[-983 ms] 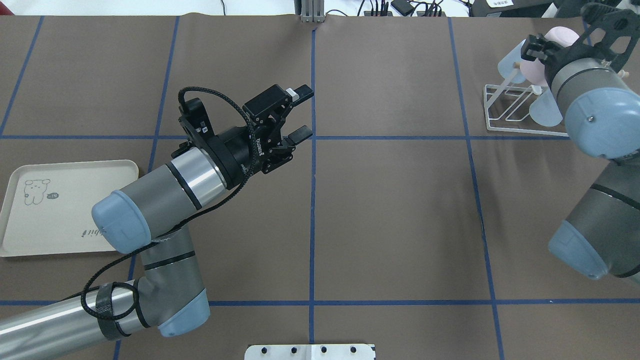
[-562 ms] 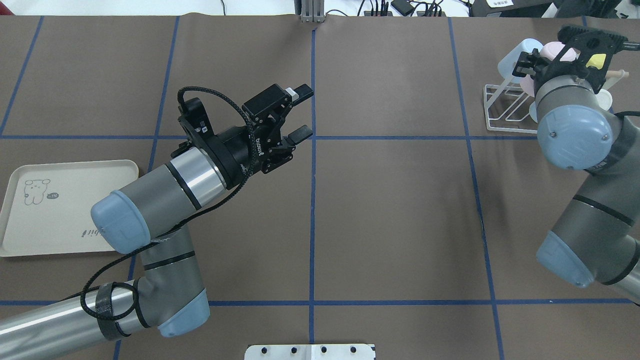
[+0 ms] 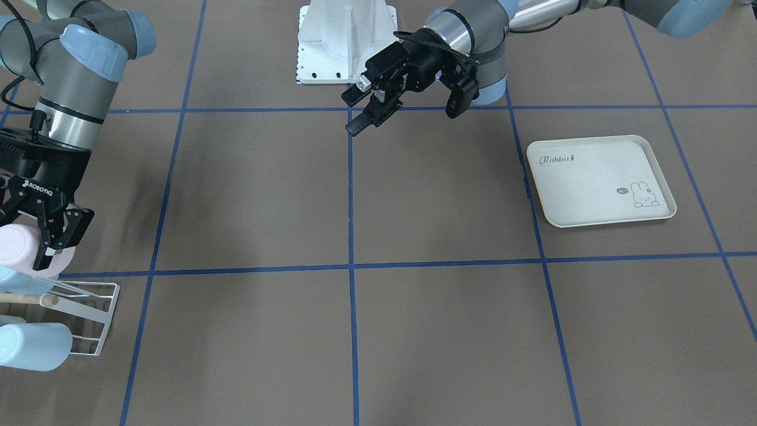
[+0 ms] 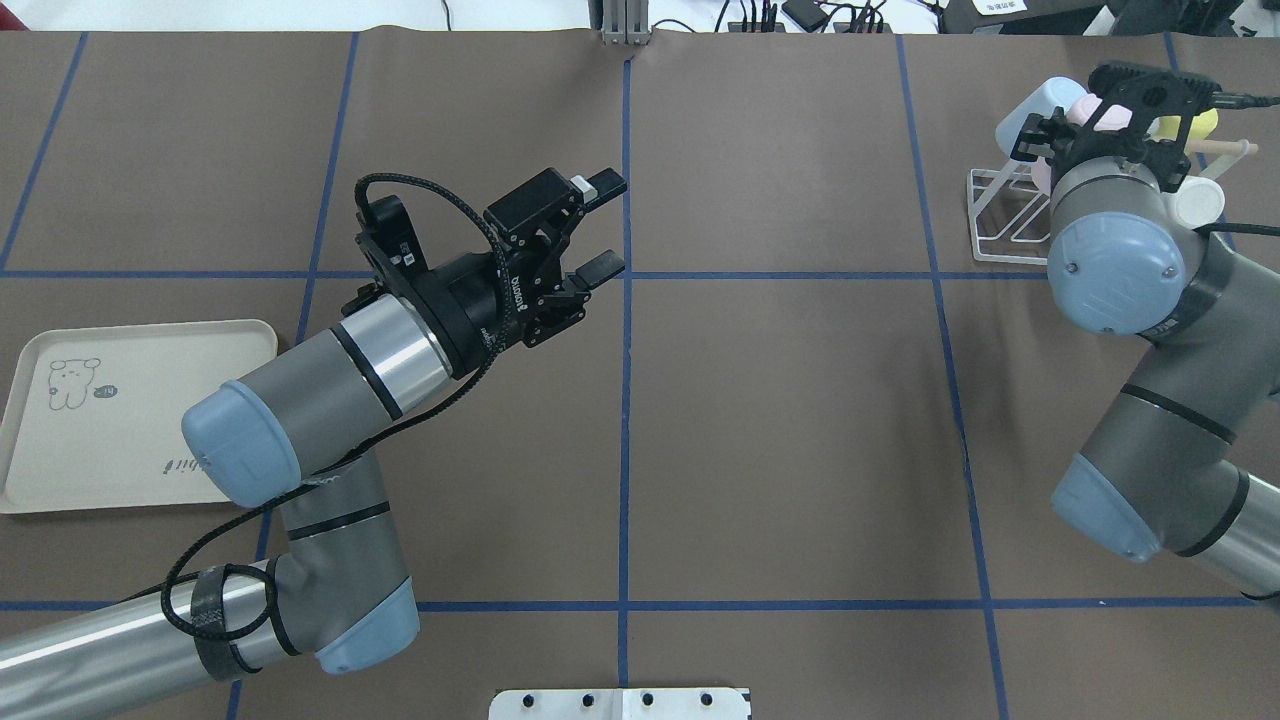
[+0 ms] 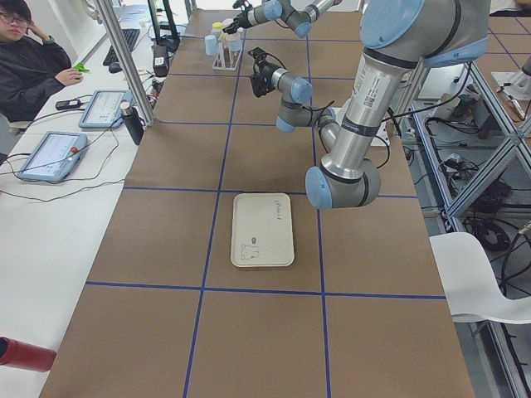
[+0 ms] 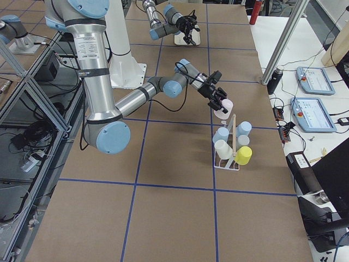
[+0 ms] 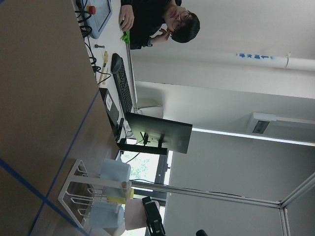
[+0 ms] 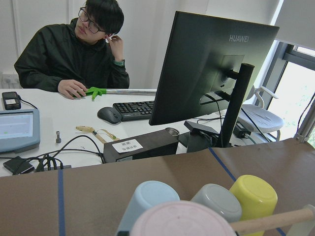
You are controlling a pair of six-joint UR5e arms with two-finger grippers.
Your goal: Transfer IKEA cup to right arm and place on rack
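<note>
You are at the placing step. The right end effector (image 3: 36,235) pinches the pink cup (image 3: 15,247) just above the rack (image 3: 89,307), at 2 o'clock on the surface seen from overhead. Next, I judge, lower it onto a free prong and release. The left end effector (image 4: 603,226) hangs spread, empty. The right-side view shows the other cups (image 6: 243,155) racked; overhead, the arm covers most.
</note>
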